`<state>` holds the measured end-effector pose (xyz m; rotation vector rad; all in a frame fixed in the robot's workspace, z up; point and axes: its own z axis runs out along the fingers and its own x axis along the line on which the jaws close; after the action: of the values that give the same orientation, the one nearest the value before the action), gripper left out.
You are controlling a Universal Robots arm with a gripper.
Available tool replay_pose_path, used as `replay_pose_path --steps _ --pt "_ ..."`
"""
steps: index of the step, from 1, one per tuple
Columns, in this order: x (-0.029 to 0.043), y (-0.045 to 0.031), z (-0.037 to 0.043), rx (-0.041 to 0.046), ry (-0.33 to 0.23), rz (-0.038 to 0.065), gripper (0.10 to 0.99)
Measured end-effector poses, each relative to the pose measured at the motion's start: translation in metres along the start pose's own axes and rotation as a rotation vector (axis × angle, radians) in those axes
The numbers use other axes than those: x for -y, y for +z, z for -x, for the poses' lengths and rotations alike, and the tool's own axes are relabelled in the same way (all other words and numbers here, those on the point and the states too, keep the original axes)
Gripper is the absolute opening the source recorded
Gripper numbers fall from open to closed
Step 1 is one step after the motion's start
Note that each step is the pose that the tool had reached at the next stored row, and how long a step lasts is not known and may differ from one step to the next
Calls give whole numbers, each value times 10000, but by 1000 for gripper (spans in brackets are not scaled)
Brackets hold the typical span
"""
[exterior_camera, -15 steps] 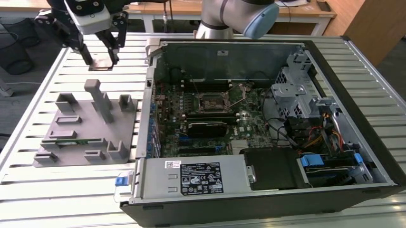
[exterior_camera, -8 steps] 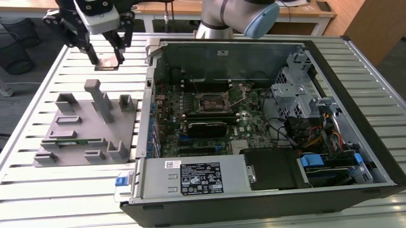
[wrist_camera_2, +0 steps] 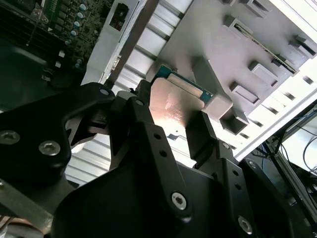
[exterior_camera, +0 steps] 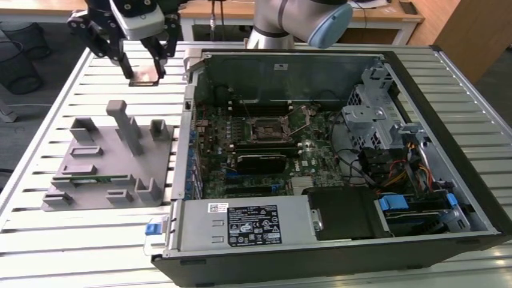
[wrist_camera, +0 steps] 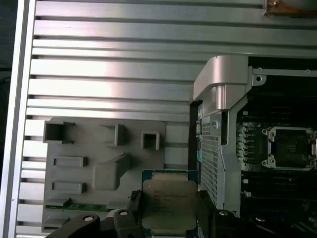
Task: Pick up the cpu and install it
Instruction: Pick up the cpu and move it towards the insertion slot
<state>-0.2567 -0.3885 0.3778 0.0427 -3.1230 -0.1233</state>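
Note:
The cpu point(exterior_camera: 143, 77) is a flat square chip with a silver metal top. It hangs in the air above the slatted table, at the exterior view's left of the open computer case. My gripper point(exterior_camera: 144, 71) is shut on it, one black finger on each side edge. In both wrist views the cpu point(wrist_camera: 168, 203) point(wrist_camera_2: 174, 101) sits between the fingers point(wrist_camera: 205, 213) point(wrist_camera_2: 200, 131). It is level near the far edge of the grey holder. The bare cpu socket point(exterior_camera: 267, 128) point(wrist_camera: 289, 147) lies open on the motherboard inside the case.
A grey parts holder point(exterior_camera: 108, 159) point(wrist_camera: 104, 163) lies on the table point(exterior_camera: 48, 120), with a green memory stick point(exterior_camera: 92, 178) in one slot. The case wall point(exterior_camera: 190, 120) point(wrist_camera: 218, 148) stands between the gripper and the motherboard. A drive cage point(exterior_camera: 376, 114) and cables point(exterior_camera: 404, 174) are on the case's right.

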Motion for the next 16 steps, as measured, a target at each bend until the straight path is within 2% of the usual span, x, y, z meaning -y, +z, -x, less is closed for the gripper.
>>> replay_pose_path --steps 6,16 --pt "-33 0 154 -1 0 -1 529" --pt "-49 -1 381 0 1 -1 529"
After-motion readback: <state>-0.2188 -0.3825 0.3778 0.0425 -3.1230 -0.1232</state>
